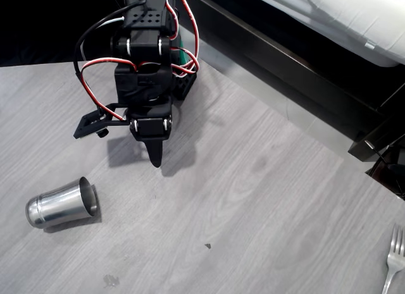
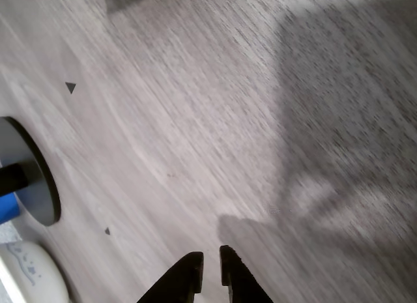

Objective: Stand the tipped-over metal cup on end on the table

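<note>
The metal cup [image 1: 60,203] lies on its side on the grey table [image 1: 253,199] at the lower left of the overhead view, its open rim facing right. My gripper [image 1: 156,160] hangs above the table up and to the right of the cup, well apart from it, its tip pointing toward the picture's bottom. In the wrist view the gripper [image 2: 210,257] stands at the bottom edge; its two dark fingers [image 2: 189,267] are nearly together with a thin gap and hold nothing. Bare table lies beneath them.
A silver fork [image 1: 393,259] lies at the table's lower right edge. Black furniture frame [image 1: 297,66] runs along the upper right. In the wrist view a grey round base [image 2: 36,179] with a dark post and a white object [image 2: 32,274] sit at the left.
</note>
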